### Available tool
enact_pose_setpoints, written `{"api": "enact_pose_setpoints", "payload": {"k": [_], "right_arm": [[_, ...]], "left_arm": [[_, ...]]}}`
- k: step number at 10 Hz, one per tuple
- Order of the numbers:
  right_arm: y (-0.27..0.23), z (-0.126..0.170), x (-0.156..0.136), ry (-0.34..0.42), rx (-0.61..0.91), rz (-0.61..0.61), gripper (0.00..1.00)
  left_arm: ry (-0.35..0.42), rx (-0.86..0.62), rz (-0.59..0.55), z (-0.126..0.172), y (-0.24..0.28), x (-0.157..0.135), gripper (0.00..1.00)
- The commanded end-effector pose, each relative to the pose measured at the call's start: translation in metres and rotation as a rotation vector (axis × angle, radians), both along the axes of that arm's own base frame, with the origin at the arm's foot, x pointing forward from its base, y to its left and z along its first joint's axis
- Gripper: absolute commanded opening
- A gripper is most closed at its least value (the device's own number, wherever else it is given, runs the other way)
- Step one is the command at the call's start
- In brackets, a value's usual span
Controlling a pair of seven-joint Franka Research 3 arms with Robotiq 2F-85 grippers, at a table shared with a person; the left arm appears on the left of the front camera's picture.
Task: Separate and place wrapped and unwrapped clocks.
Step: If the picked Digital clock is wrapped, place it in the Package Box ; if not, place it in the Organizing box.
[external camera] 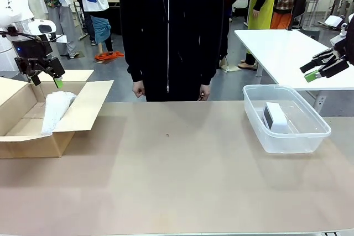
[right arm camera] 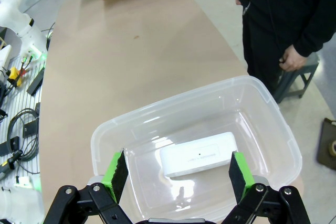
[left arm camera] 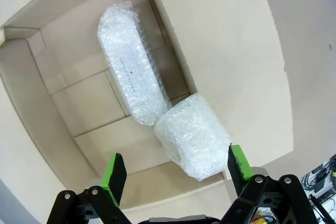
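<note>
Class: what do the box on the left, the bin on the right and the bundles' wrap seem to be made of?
Box: matte brown cardboard, folded flaps. Bin: clear glossy plastic, contents show through. Wrapped bundles: translucent bubble wrap, likely plastic, bubbly texture.

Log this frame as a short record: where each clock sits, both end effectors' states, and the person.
Wrapped clocks: two bubble-wrap bundles inside cardboard box
Unwrapped clock: bare white clock in clear plastic bin
Left end effector: open, above box, empty
Right end effector: open, above bin, empty
Person: standing at far side, hands down
</note>
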State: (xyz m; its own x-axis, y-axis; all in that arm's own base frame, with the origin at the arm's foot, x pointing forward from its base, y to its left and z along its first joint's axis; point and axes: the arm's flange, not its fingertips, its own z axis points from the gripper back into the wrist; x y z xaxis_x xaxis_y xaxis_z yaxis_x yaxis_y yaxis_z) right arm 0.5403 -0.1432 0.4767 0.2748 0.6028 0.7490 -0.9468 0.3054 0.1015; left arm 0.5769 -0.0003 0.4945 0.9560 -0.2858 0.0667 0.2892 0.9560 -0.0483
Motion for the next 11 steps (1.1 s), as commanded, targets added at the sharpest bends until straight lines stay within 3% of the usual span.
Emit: {"api": "enact_pose_setpoints", "payload": {"k": [1,11], "right_arm": [[0.0022,-0.0006,-0.0006,0.001,-0.006,-0.011,1.0],[0.0022,-0.0006,-0.0006,0.001,-0.006,-0.011,1.0]], "left_arm": [[0.001,-0.001,0.001,0.0017,0.0001,-0.0001,1.0],[0.001,-0.001,0.001,0.0017,0.0001,-0.0001,1.0]]}}
